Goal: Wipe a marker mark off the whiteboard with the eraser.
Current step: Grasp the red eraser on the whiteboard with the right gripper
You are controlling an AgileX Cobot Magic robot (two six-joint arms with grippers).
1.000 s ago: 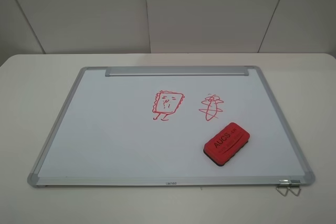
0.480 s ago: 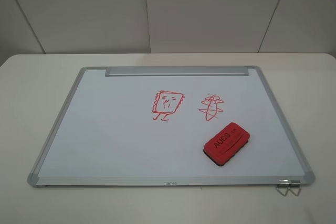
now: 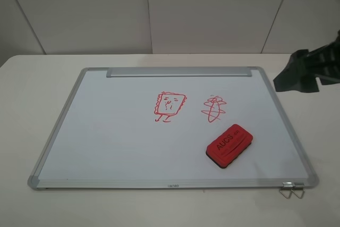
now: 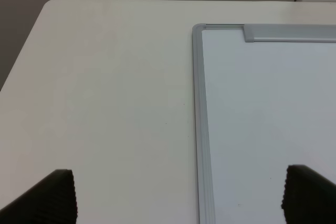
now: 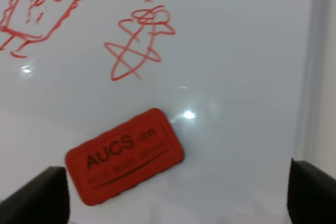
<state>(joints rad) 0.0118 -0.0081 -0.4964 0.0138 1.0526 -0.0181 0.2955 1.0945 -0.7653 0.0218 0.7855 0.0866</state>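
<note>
Scribble (image 3: pixel 213 108) beside marker mark (image 3: pixel 170 105); eraser (image 3: pixel 229 145) near scribble, flat on whiteboard (image 3: pixel 106 131).

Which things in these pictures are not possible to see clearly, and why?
1. Left gripper: left wrist view shows only two finger tips; absent from the exterior high view.
2. Right gripper: exterior high view's right edge cuts it off.
3. Eraser: smaller second line of lettering is blurred in the right wrist view.
4. Whiteboard: print on the near frame is too small in the exterior high view.
</note>
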